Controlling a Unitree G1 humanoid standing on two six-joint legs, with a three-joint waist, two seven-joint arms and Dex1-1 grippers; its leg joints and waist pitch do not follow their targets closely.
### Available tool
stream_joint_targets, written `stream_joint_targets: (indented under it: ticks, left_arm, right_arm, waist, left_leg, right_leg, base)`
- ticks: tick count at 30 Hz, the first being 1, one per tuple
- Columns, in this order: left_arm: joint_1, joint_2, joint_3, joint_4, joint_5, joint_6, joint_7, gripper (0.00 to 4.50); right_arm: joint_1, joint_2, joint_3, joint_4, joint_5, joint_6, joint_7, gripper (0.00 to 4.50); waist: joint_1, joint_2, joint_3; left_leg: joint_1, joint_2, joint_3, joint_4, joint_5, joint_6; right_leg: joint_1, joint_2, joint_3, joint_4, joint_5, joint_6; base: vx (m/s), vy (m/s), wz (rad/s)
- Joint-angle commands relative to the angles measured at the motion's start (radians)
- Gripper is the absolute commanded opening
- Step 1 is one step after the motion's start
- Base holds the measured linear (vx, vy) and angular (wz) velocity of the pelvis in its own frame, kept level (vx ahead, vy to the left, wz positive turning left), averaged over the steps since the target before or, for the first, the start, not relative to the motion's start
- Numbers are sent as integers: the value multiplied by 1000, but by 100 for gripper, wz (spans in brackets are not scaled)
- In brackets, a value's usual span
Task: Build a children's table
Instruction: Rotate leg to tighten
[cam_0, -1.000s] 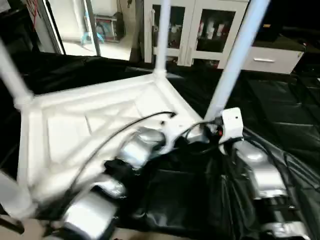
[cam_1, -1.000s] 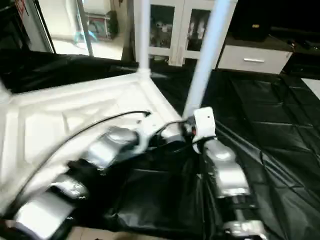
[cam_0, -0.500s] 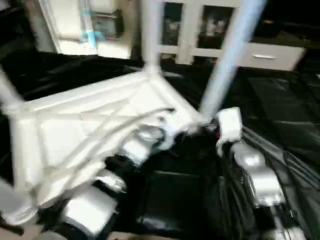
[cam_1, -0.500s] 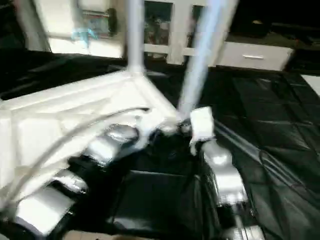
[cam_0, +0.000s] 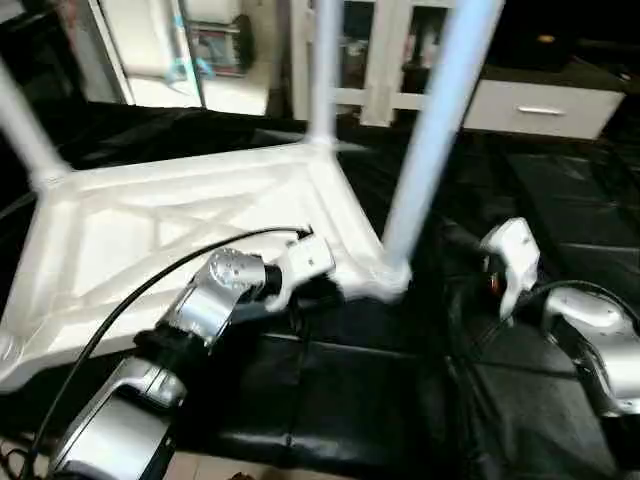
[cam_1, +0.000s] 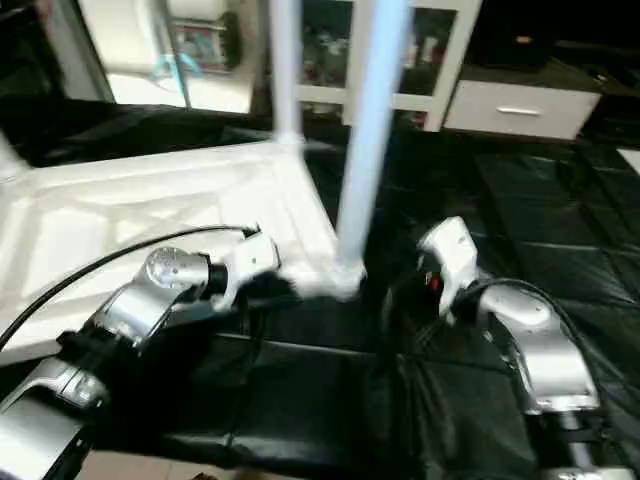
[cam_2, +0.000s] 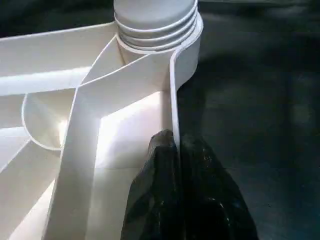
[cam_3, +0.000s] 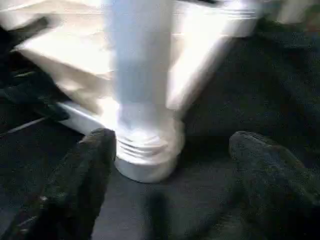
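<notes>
Your left gripper (cam_2: 176, 165) is clamped on the white ribbed plastic tabletop's rim (cam_2: 172, 95); right gripper (cam_3: 172, 165) spread apart beside the white tube leg (cam_3: 140, 75).

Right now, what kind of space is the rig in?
Probably an indoor room or lab set up for assembly: black sheeting covers the work surface under the upturned table, a white glass-door cabinet stands behind, and a bright doorway opens at the back left.

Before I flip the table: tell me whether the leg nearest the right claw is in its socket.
In. The leg stands upright in the corner socket of the upside-down tabletop, its threaded collar seated there; tightness cannot be told.
</notes>
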Motion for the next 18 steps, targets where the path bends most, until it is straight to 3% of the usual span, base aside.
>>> stream_joint_targets:
  ticks: [1, 5, 7, 12, 18]
  left_arm:
    - [29, -14, -42, -47, -32, -20, -79, 0]
    - [40, -12, -49, -85, -46, -8, -122, 0]
    - [48, -8, -52, -118, -49, 6, -152, 0]
    - [55, 2, -60, -150, -53, 23, -170, 0]
    - [63, 8, -56, -169, -42, 35, -189, 0]
  right_arm:
    - [-3, -26, 21, -8, 34, 2, 89, 429]
    - [-9, -47, 37, -17, 78, 35, 181, 448]
    - [-31, -54, 70, 14, 30, -5, 201, 448]
    - [-88, -34, 101, 88, -47, -49, 144, 448]
    - [-113, -47, 131, 115, -59, -51, 181, 448]
  waist:
    - [4, -13, -55]
    - [17, -19, -57]
    - [24, -23, -57]
    - [26, -19, -59]
    - [24, -20, -60]
  left_leg:
    - [18, 63, -20, -75, -203, 81]
    - [15, 65, -21, -75, -186, 82]
    - [13, 64, -19, -74, -168, 80]
    - [13, 61, -20, -72, -146, 65]
    - [10, 59, -19, -70, -135, 79]
  right_leg:
    - [40, -60, 44, -65, -242, -249]
    - [47, -64, 44, -58, -227, -251]
    - [45, -66, 45, -58, -228, -244]
    - [44, -65, 44, -53, -220, -243]
    - [49, -63, 44, -51, -199, -246]
  base:
    - [0, 0, 0]
    - [0, 0, 0]
    - [0, 0, 0]
    - [0, 0, 0]
    - [0, 0, 0]
